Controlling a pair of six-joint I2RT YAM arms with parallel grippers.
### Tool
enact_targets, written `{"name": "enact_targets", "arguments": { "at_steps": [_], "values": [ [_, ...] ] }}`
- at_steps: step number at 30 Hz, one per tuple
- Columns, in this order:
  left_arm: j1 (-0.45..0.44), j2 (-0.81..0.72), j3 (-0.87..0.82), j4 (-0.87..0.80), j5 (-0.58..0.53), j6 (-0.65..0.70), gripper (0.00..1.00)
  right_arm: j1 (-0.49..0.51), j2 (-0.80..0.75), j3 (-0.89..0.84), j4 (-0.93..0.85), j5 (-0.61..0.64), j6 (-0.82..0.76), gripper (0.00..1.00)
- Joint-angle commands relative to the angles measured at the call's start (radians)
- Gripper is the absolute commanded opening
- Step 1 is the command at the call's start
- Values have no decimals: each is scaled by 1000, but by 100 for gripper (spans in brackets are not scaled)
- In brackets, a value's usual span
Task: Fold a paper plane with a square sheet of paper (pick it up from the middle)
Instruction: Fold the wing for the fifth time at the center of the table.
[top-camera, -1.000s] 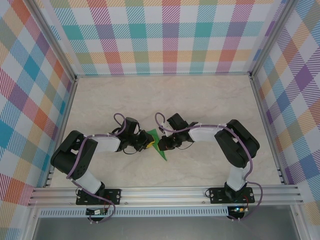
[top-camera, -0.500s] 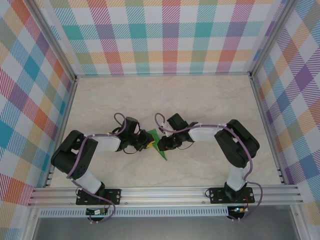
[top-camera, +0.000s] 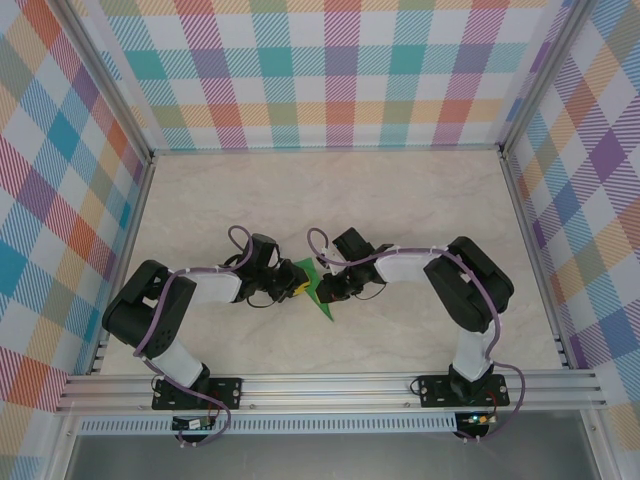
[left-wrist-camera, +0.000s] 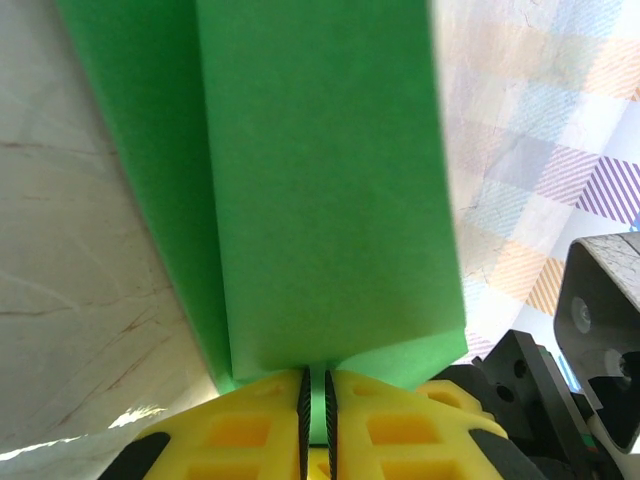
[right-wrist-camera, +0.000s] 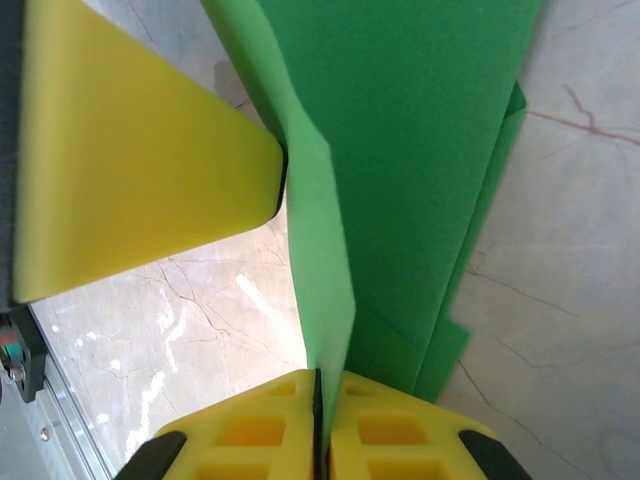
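Green folded sheet lies on the marble table, toward the front and between the two grippers. We count one sheet, two arms, two grippers. In the top view the left gripper meets the sheet from the left and the right gripper from the right, but we can't read the jaws there. The left wrist view settles it: the left gripper pinches the sheet's near edge, yellow fingers almost together on it, layers overlapping. In the right wrist view the right gripper is clamped on a raised flap of the sheet. Another yellow pad touches that flap's left edge.
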Motion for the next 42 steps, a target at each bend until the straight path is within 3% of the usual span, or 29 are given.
{"name": "enact_targets", "arguments": {
  "at_steps": [1, 18, 42],
  "values": [
    [-11, -26, -4, -10, 22, 15, 14, -2, 32, 21, -15, -9, 1, 8],
    [-45, -16, -10, 48, 48, 23, 15, -7, 56, 33, -35, -18, 11, 7],
    [-50, 34, 38, -88, -56, 82, 12, -9, 46, 38, -49, -28, 4, 8]
  ]
}}
